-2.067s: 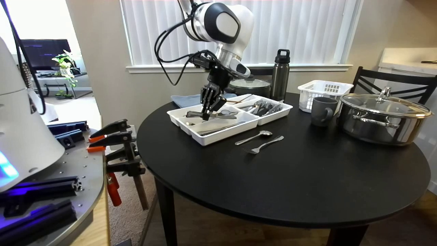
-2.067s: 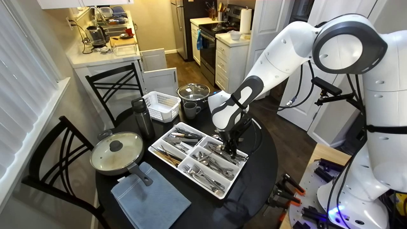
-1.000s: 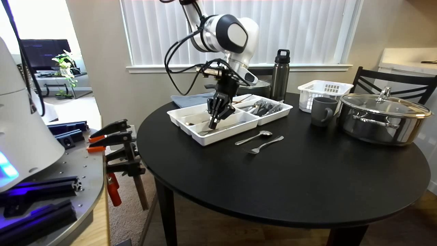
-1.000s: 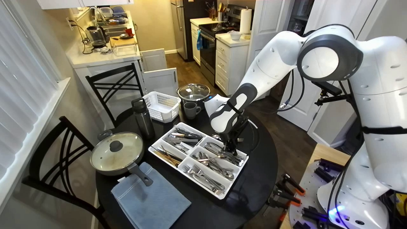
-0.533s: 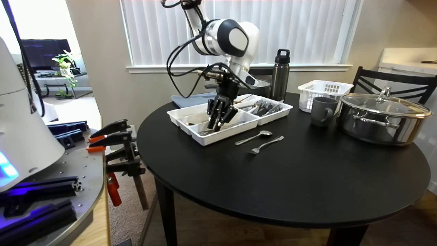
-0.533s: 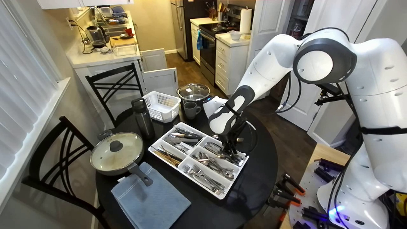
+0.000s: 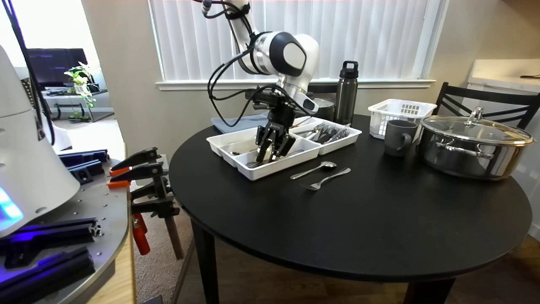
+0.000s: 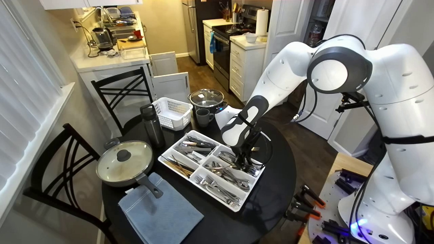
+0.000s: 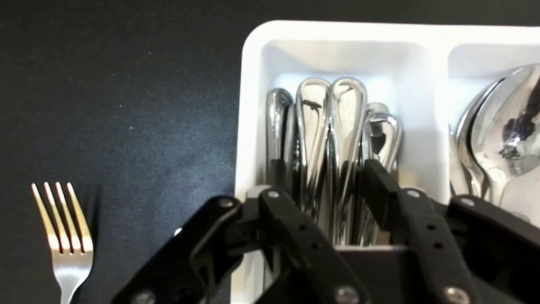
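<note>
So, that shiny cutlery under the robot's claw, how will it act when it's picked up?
The cutlery looks like solid metal, so it's probably stiff. Its polished, rounded handles may slip in the gripper. They lie bunched together, so neighbours could shift too.

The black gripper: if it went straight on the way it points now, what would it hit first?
Most likely the metal cutlery handles in the white tray: the gripper points down at them, partly open and closing. Whether it already touches them, I can't tell.
</note>
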Controlling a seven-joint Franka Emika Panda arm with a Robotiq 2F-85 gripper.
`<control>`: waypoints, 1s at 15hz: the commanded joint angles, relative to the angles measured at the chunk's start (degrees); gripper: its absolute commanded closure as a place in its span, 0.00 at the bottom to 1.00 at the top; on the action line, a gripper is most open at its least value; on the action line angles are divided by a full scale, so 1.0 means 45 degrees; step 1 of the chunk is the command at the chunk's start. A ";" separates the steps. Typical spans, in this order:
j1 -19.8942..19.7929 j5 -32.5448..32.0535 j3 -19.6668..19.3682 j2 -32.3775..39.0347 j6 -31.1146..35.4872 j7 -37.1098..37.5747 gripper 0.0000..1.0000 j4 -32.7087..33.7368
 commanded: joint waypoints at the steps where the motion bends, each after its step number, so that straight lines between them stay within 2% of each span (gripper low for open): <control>1: 0.0119 -0.0407 -0.0140 0.0057 0.0436 -0.0019 0.81 -0.0076; 3: 0.0083 -0.0501 -0.0200 -0.0153 0.0527 0.0011 0.94 -0.0261; 5: 0.0087 -0.0546 -0.0246 -0.0243 0.0637 0.0033 1.00 -0.0355; 10: 0.0176 -0.0604 -0.0251 -0.0267 0.0667 0.0082 0.98 -0.0346; 15: 0.0691 -0.0950 -0.0260 -0.1791 0.1980 0.0501 0.98 -0.1580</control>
